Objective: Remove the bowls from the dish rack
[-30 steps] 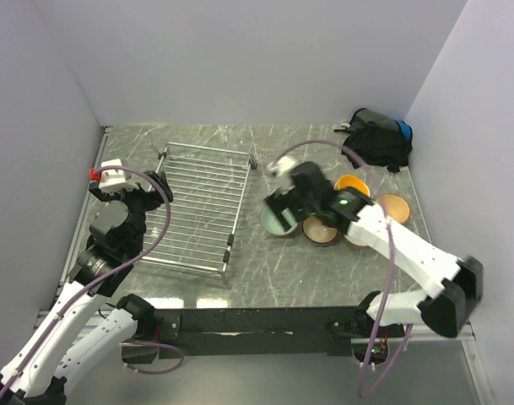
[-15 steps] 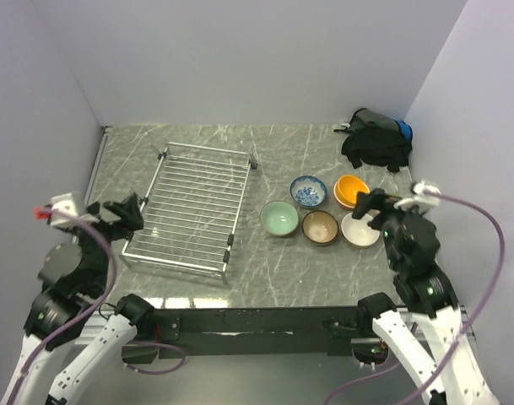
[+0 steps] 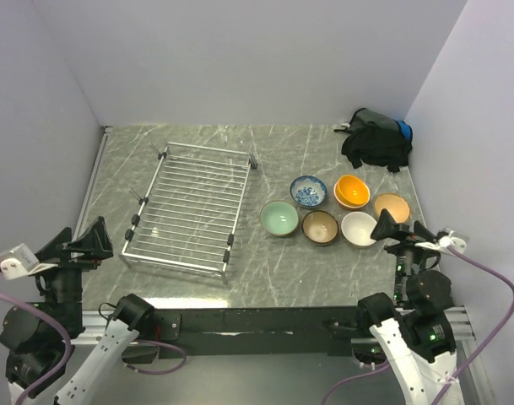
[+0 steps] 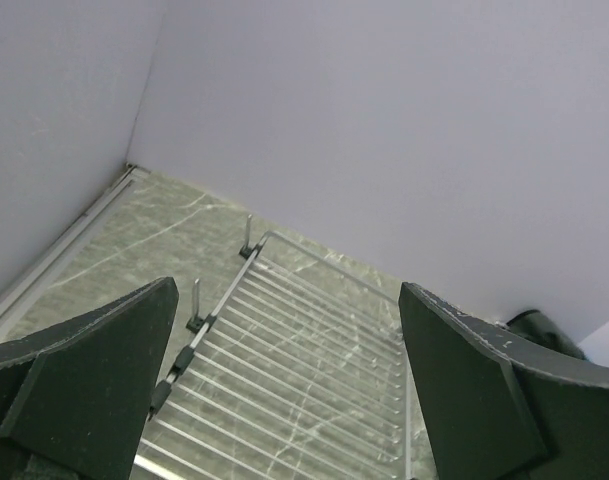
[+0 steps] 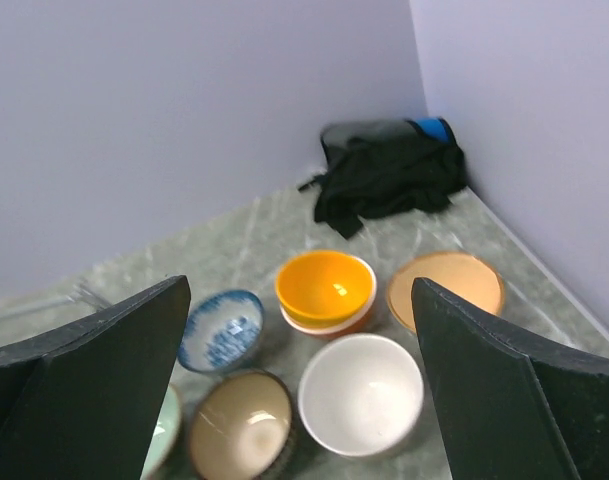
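The dish rack (image 3: 189, 207) lies flat at the left of the table with no bowl in it; it also shows in the left wrist view (image 4: 314, 360). Several bowls stand in a cluster to its right: pale green (image 3: 279, 218), blue-patterned (image 3: 308, 191), brown (image 3: 320, 227), white (image 3: 359, 229), yellow-orange (image 3: 352, 191) nested in another bowl, and tan (image 3: 392, 207). My left gripper (image 3: 78, 245) is open and empty, near the rack's near left corner. My right gripper (image 3: 402, 232) is open and empty, just near of the white and tan bowls (image 5: 361, 393).
A black bag (image 3: 376, 143) lies in the far right corner, behind the bowls. Walls close the table on the left, back and right. A black rail (image 3: 257, 321) runs along the near edge.
Both arms have drawn back toward the near edge. The right gripper, over the bowls a second ago, is now just near of them. The tan bowl now shows fully.
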`<control>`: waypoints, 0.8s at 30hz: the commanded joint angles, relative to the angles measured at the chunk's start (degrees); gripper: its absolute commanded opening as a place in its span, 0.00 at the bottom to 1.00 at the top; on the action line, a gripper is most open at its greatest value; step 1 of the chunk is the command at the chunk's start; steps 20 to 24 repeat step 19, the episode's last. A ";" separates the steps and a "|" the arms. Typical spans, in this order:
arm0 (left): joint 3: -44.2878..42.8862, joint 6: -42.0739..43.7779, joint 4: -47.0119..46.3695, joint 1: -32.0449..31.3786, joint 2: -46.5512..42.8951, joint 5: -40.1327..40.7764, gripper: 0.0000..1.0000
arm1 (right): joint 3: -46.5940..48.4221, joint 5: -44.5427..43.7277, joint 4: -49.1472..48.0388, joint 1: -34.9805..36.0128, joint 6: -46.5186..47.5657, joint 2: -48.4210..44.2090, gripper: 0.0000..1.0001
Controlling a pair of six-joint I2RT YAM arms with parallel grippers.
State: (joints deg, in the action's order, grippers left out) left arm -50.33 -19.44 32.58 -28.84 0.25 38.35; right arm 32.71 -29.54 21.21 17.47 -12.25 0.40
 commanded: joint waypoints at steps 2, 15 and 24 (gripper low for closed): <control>1.28 -1.39 0.82 0.19 -2.89 1.91 0.99 | -2.03 -0.52 -2.93 0.02 4.60 -16.22 1.00; 3.83 -1.39 -2.16 0.19 -3.59 2.96 0.99 | -2.21 0.18 -1.52 -0.07 5.48 -16.84 1.00; 4.44 -1.30 -3.13 0.19 -3.50 3.05 1.00 | -2.30 0.45 -1.09 0.10 5.40 -16.84 1.00</control>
